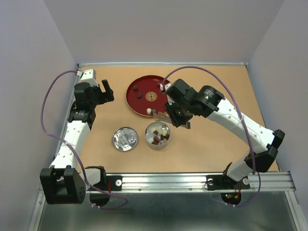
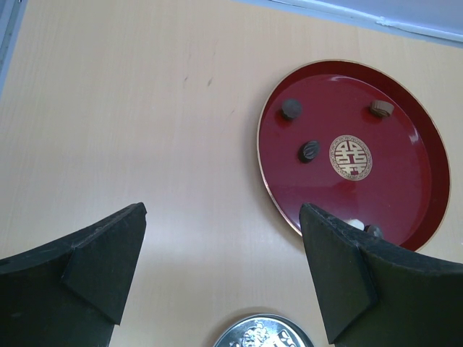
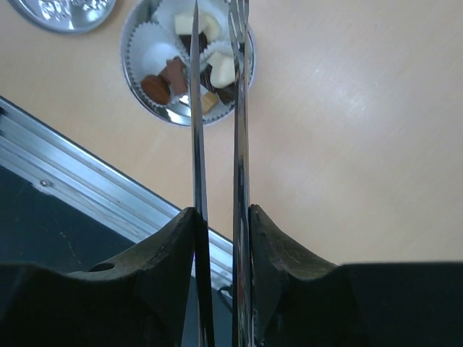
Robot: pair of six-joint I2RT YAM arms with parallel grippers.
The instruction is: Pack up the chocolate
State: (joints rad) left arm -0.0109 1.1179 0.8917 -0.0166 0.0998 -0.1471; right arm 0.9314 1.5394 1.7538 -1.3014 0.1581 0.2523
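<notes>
Chocolate pieces lie in two places. Dark and brown ones (image 2: 291,108) (image 2: 309,150) (image 2: 381,108) sit on the red plate (image 1: 144,103), with a white one (image 1: 148,111) at its near rim. More chocolate, brown (image 3: 155,88) and cream (image 3: 223,71), sits in white paper cups in the round tin (image 1: 158,136). My right gripper (image 3: 223,217) is shut on the metal tongs (image 3: 197,108), whose two blades stand a little apart with their tips over the tin. My left gripper (image 2: 221,267) hangs open and empty above bare table left of the plate.
The tin's silver lid (image 1: 125,139) lies flat left of the tin, just below my left gripper in its wrist view. An aluminium rail (image 1: 192,180) runs along the table's near edge. White walls enclose the table on three sides.
</notes>
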